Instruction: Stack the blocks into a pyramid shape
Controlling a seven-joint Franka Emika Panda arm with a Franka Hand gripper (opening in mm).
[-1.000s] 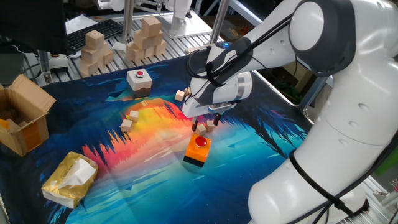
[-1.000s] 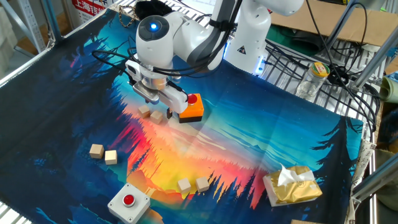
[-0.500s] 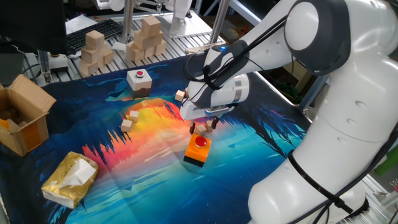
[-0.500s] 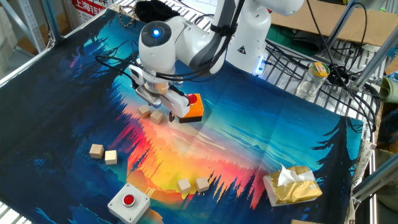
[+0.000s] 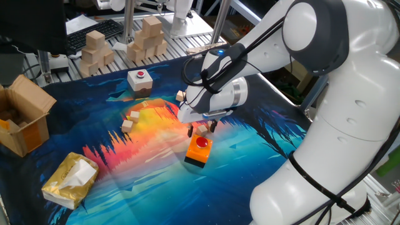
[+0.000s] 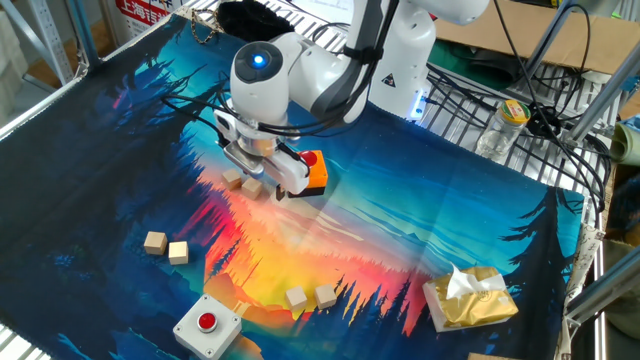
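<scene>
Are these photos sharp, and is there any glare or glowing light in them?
In one fixed view the gripper and orange button box look sharp, with soft glare on the white arm shell. In the other fixed view a blue light glows on the arm, and the small blocks stay crisp.

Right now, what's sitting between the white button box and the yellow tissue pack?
Two small wooden blocks sit side by side on the mat between the white button box and the yellow tissue pack, seen in the other fixed view.
</scene>
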